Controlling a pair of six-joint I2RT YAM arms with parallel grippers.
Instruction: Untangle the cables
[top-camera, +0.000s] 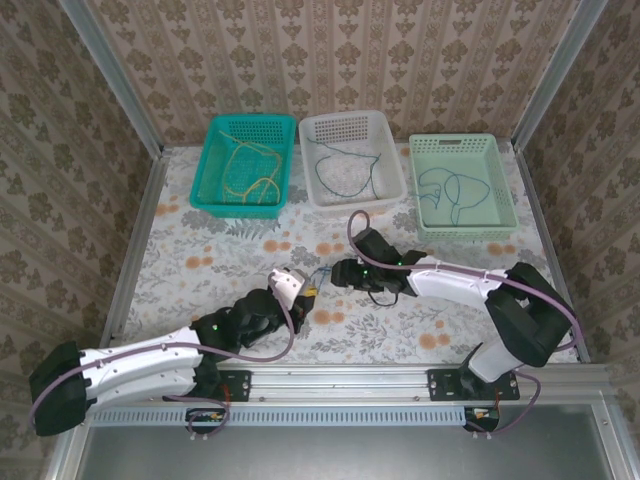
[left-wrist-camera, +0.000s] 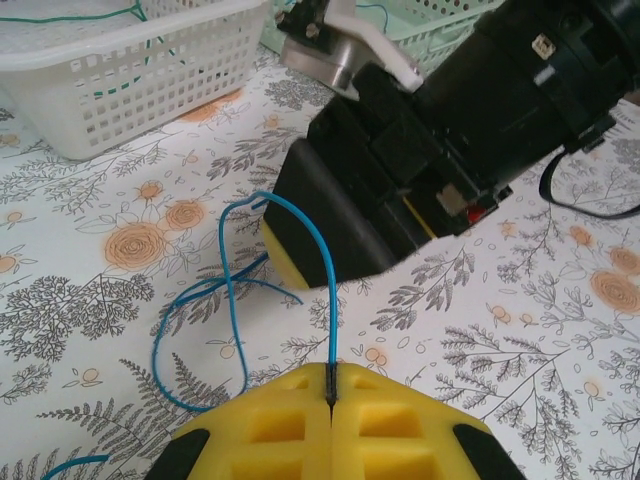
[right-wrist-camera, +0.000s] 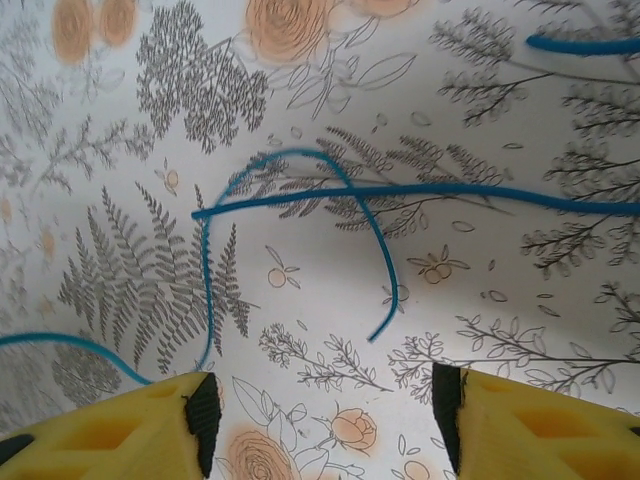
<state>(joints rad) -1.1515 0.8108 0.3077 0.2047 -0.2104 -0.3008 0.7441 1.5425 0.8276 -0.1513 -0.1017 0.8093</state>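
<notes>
Left wrist cam: my left tool (left-wrist-camera: 330, 398), w/ blocky yellow pads, is clenched on a thin blue cable (left-wrist-camera: 331, 290). Strand arches up, then loops slack on the floral desk (left-wrist-camera: 520, 330). Right wrist cam: right tool (right-wrist-camera: 325, 415) released, pads apart above same curly strand.

A robot lab cell: aluminium framing (top-camera: 134, 240) and wallpaper-printed panels (top-camera: 330, 60) enclose a floral-covered worktop (top-camera: 200, 260) carrying bolted robot arms (top-camera: 140, 365).
</notes>
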